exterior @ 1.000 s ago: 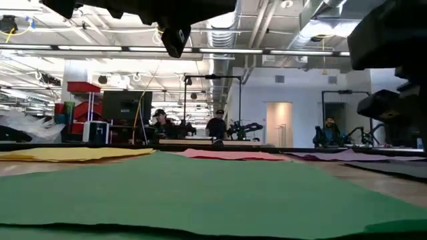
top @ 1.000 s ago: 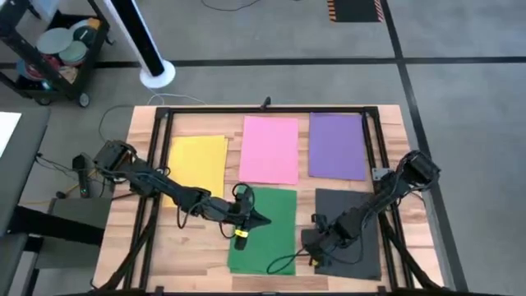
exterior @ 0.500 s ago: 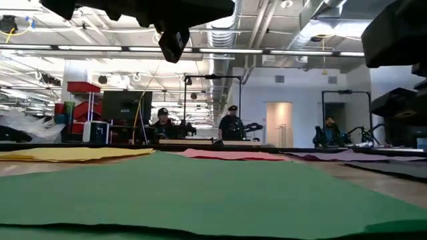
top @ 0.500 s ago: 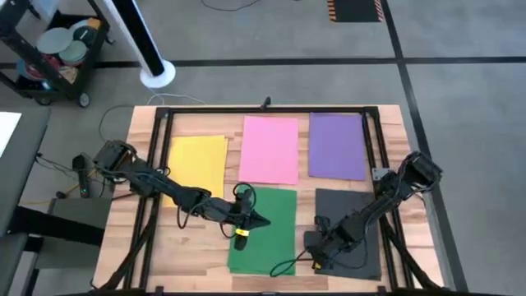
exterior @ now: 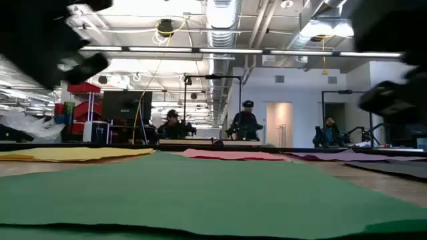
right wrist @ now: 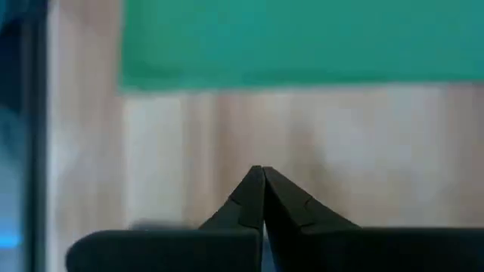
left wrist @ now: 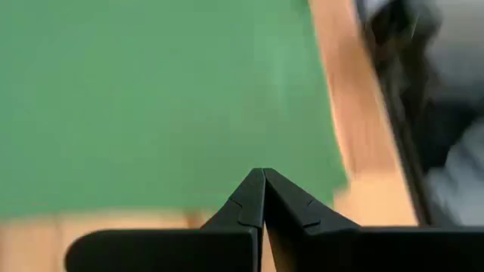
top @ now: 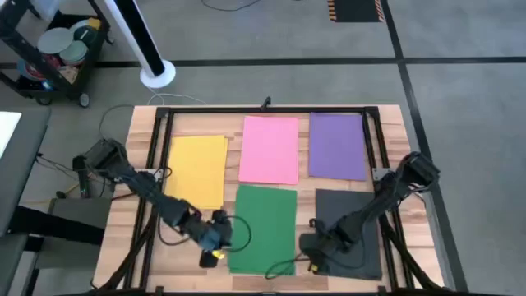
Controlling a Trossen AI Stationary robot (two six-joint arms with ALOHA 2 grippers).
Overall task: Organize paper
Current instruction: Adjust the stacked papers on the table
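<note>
The left claw [top: 215,239] hung clenched beside the green sheet [top: 263,228] (front row), yellow [top: 197,168], pink [top: 269,149], purple [top: 337,145] behind — the right claw [top: 315,249], pinched together, sat at the black sheet's [top: 353,226] edge on the worktop [top: 386,115].

floor [top: 460,90]: grey, black tape lines | cart [top: 49,49] | ceiling lights [exterior: 200,50]

Counter [top: 386,115]: three sheets across the far row [top: 270,150]; two in the near row [top: 263,228]. Left gripper [top: 215,238] at near-left sheet's left edge. Right gripper [top: 316,247] on near-right sheet [top: 362,238].
</note>
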